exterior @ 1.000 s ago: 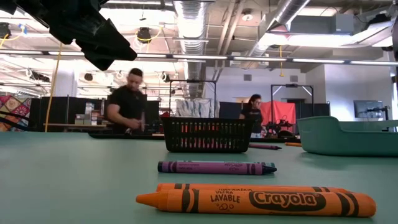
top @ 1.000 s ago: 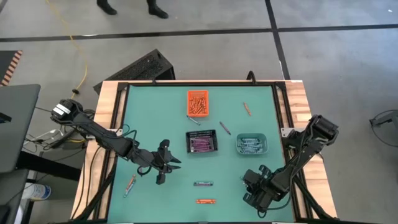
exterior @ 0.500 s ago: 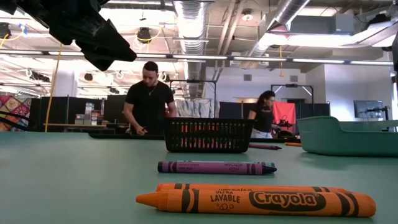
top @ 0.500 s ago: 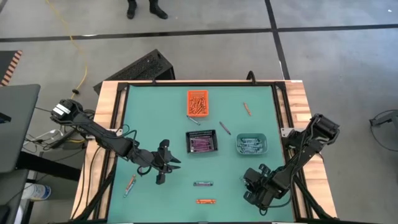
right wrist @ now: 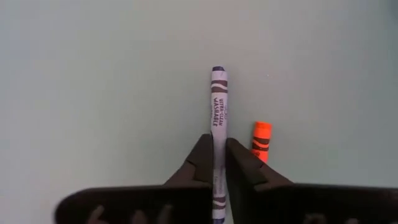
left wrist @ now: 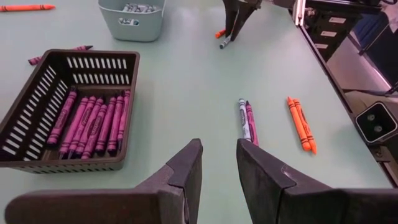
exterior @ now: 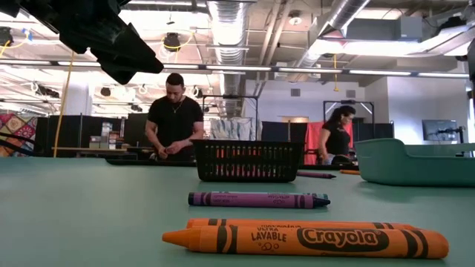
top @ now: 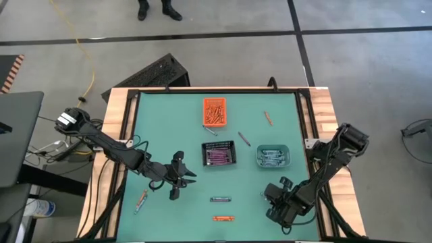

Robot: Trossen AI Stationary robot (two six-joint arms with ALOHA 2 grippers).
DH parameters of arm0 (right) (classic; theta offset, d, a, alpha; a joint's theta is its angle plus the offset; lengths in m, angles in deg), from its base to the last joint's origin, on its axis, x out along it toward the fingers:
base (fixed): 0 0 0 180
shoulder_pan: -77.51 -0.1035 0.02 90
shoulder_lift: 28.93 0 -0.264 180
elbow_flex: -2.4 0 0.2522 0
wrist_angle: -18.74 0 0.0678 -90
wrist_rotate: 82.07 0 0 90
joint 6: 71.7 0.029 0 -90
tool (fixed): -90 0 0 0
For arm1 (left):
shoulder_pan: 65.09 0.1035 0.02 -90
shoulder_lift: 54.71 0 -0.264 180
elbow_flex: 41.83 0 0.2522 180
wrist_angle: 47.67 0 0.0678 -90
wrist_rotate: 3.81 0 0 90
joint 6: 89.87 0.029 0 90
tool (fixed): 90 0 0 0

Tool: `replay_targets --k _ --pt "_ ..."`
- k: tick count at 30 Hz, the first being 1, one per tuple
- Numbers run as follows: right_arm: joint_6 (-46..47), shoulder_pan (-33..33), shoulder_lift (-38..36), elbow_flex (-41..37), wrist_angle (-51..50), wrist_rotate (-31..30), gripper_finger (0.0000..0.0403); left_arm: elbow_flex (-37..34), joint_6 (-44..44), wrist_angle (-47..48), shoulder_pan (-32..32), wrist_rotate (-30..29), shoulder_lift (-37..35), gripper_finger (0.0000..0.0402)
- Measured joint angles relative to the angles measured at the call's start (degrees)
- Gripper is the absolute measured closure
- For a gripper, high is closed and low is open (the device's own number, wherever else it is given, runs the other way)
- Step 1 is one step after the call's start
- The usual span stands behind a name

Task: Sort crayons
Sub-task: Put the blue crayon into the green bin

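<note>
Loose crayons lie on the green table [top: 155, 128]. My right gripper [right wrist: 218, 146] stands near the table's front right, pointing down, shut on a blue-violet crayon [right wrist: 217, 106]. An orange crayon [right wrist: 261, 140] lies right beside it. My left gripper [left wrist: 217, 163] hovers open left of centre and touches nothing. Ahead of it lie a blue and purple pair [left wrist: 245, 119] and an orange pair [left wrist: 301, 123]. The black mesh bin [top: 219, 154] holds purple crayons, the orange bin [top: 214, 111] orange ones, and the teal bin [top: 273, 156] bluish ones. My right gripper pinches the blue-violet crayon between its two fingertips [right wrist: 200, 155], one on each long side of the wrapper [right wrist: 217, 138], about halfway along it. The fingers come steeply from above. The crayon runs out ahead between them and appears to lie flat on the table.
More single crayons [top: 211, 130] lie at the left front [top: 141, 199], between the bins [top: 244, 139], at the far right [top: 268, 118] and by the orange bin. A wooden rim [top: 324, 115] frames the table. People stand in the room beyond [exterior: 174, 119].
My right gripper has shut on the blue-violet crayon without shifting much over the table. My left arm has kept still. The crayons on the table lie where they were.
</note>
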Motion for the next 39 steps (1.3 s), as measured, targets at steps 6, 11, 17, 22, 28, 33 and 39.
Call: replay_targets --k 6,11,17,22,28,33,39 --pt "-2.90 0.00 0.00 -0.03 0.93 -0.24 0.0395 0.00 0.00 0.00 0.00 0.08 0.00 0.0313" --pt "-8.56 -1.10 0.33 1.38 0.81 -5.87 0.0399 0.46 4.61 -1.14 0.00 10.13 -1.97 0.0313" --pt "-13.64 -1.01 0.26 3.06 1.57 -15.62 0.0401 0.21 15.21 -10.76 -0.02 16.55 -7.68 0.0313" --pt "-16.21 -0.96 -0.27 3.08 1.60 -23.41 0.0401 -3.26 16.47 -22.41 1.35 16.20 -7.05 0.0313" --pt "-20.50 0.75 -4.59 3.14 1.68 -27.70 0.0402 -5.62 11.58 -32.47 3.33 15.34 -2.17 0.0313" --pt "-27.41 2.95 -12.16 3.19 -2.08 -26.64 0.0402 -5.62 9.76 -33.74 4.54 15.35 1.46 0.0313" --pt "-33.99 8.53 -20.73 3.30 -20.09 -15.82 0.0402 -5.62 7.55 -32.94 5.33 16.61 1.99 0.0313"
